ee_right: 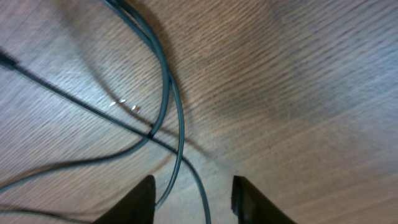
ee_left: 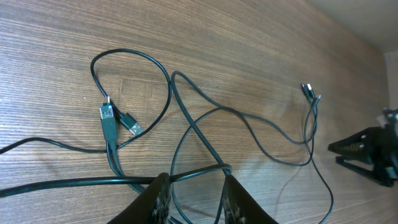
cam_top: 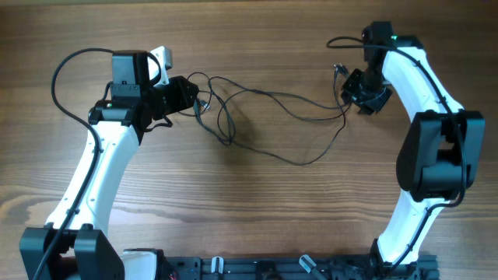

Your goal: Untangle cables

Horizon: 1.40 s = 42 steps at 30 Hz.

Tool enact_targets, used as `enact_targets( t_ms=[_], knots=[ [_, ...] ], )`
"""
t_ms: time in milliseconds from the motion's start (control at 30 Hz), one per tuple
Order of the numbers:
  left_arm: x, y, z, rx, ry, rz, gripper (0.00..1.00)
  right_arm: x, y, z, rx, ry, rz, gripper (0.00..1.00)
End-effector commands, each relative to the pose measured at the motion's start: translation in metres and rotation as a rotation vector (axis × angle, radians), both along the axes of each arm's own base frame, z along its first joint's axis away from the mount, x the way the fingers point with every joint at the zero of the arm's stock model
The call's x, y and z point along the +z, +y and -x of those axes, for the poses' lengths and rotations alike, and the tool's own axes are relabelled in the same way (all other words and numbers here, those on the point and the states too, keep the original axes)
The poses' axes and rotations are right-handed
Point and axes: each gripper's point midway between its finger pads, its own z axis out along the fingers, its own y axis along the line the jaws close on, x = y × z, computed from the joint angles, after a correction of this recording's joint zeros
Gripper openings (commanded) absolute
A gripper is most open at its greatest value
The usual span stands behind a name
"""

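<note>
Left gripper [ee_left: 196, 200]: stands partly spread, fingers [ee_left: 157, 200] apart with a plain gap; pinches nothing that shows.
Right gripper [ee_right: 193, 202]: stands spread as well, fingers [ee_right: 134, 204] clear of each other; straddles two strands without squeezing them.
Cables [cam_top: 272, 93]: lie slack on the wooden table [cam_top: 257, 218], strung from just ahead of the left gripper across to the right gripper; tangle mostly at the left gripper's end.
Strand by left gripper [ee_left: 199, 172]: crosses the gap just ahead of the tips and kinks near the right-hand finger; cannot tell whether it touches the pads.
Crossing [ee_left: 196, 126]: sits straight ahead of the left gripper, a spot of overlapping strands fanning outward.
Loop [ee_left: 168, 87]: curves ahead and to the left of the left gripper, flat on the wood.
Near plugs [ee_left: 107, 117]: rest under that loop, two metal-tipped ends side by side, ahead-left of the left gripper.
Far plugs [ee_left: 309, 92]: rest far ahead and to the right of the left gripper, close together, just beside the right gripper.
Strands by right gripper [ee_right: 179, 155]: run between the fingers and away ahead, curving left; crossed just ahead of the tips by a thinner strand.
</note>
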Motion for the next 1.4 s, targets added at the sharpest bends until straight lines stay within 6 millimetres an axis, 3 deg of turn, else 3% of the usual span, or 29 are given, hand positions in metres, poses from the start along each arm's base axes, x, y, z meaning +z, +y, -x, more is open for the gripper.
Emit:
enact_targets(
  t_ms=[0, 300, 767, 1100, 1167, 1200, 1233, 1367],
  knots=[
    [0.006, 0.0, 0.001, -0.012, -0.028, -0.02, 0.29, -0.019, -0.004, 0.007, -0.049, 0.022, 0.006, 0.38],
    [0.004, 0.0, 0.003, -0.012, -0.012, -0.021, 0.29, -0.042, -0.004, 0.006, -0.068, -0.012, 0.005, 0.32],
    [0.003, 0.0, 0.005, -0.012, -0.006, -0.022, 0.29, -0.043, -0.009, -0.004, -0.088, -0.06, 0.034, 0.3],
    [0.003, 0.0, 0.005, -0.012, -0.006, -0.021, 0.29, -0.058, 0.0, 0.005, -0.08, -0.053, 0.034, 0.29],
    [0.003, 0.0, 0.005, -0.012, -0.006, -0.021, 0.29, -0.058, 0.0, 0.004, -0.077, -0.056, 0.034, 0.23],
    [0.003, 0.0, 0.005, -0.012, -0.006, -0.021, 0.29, -0.058, 0.001, 0.004, -0.074, -0.057, 0.034, 0.1],
    [0.003, 0.0, 0.005, -0.013, -0.006, -0.021, 0.29, -0.058, 0.001, 0.004, -0.073, -0.055, 0.034, 0.04],
    [0.004, -0.001, 0.005, -0.015, -0.007, -0.021, 0.29, -0.052, 0.004, 0.002, 0.032, -0.067, 0.027, 0.04]
  ],
)
